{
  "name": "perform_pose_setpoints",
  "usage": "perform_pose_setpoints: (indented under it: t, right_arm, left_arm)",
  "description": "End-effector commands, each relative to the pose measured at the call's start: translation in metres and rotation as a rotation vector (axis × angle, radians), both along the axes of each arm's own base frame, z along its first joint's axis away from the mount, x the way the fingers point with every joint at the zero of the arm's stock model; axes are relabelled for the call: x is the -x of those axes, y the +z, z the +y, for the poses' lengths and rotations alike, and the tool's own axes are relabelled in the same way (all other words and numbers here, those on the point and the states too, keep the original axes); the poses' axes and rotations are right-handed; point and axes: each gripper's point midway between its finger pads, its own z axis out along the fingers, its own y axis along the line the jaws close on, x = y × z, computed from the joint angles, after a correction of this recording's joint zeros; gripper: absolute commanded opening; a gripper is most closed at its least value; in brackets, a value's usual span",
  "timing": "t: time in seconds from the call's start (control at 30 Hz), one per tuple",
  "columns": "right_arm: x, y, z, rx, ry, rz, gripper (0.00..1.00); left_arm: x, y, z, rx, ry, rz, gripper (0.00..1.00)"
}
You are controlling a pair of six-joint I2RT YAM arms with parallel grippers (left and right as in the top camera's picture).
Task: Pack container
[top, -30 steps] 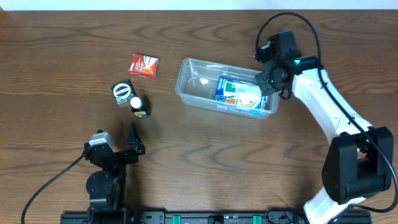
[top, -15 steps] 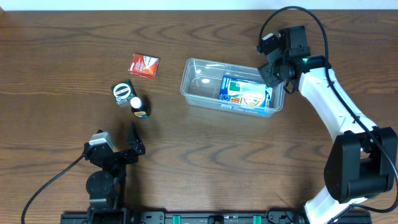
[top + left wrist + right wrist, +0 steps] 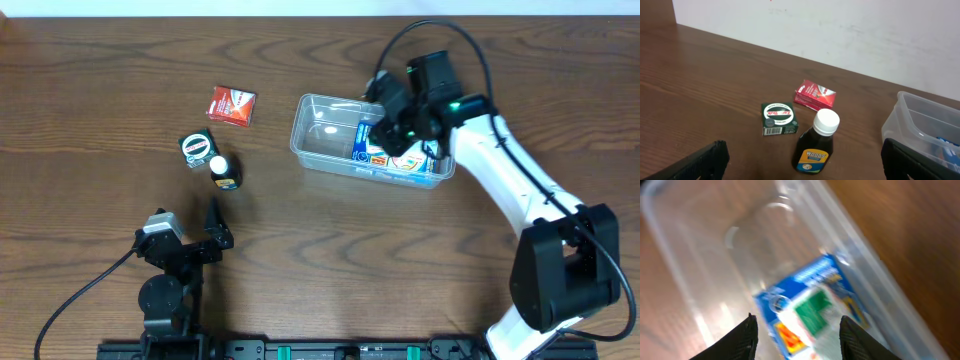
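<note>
Jaws spread and empty, the right gripper (image 3: 799, 331) is swinging over the container (image 3: 320, 135), the box (image 3: 810, 305) packed beneath them. The left gripper (image 3: 215, 232) is idling, jaws spread.

Container (image 3: 318, 128) clear glossy plastic; table (image 3: 100, 80) dark grained wood; box (image 3: 402, 160) printed cardboard; bottle (image 3: 815, 149) dark, glossy.

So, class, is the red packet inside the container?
No, the red packet lies on the table, left of the container.

A blue, white and green box (image 3: 812, 307) is showing through the clear container (image 3: 322, 130); at upper left, a red packet (image 3: 231, 104) and a green-and-white carton (image 3: 198, 149) are lying.
</note>
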Motion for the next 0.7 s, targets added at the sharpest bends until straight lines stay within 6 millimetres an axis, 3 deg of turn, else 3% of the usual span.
perform_pose_setpoints:
  t: [0.0, 0.23, 0.67]
  right_arm:
    - [0.01, -0.012, 0.016, -0.016, 0.036, 0.044, 0.5]
    - [0.023, -0.028, 0.027, -0.014, 0.061, 0.109, 0.48]
    - [0.052, -0.03, 0.044, -0.048, 0.13, 0.202, 0.47]
  left_arm:
    - [0.0, -0.02, 0.003, -0.007, 0.014, 0.05, 0.98]
    - [0.0, -0.02, 0.003, -0.007, 0.014, 0.05, 0.98]
    - [0.0, -0.02, 0.003, -0.007, 0.014, 0.05, 0.98]
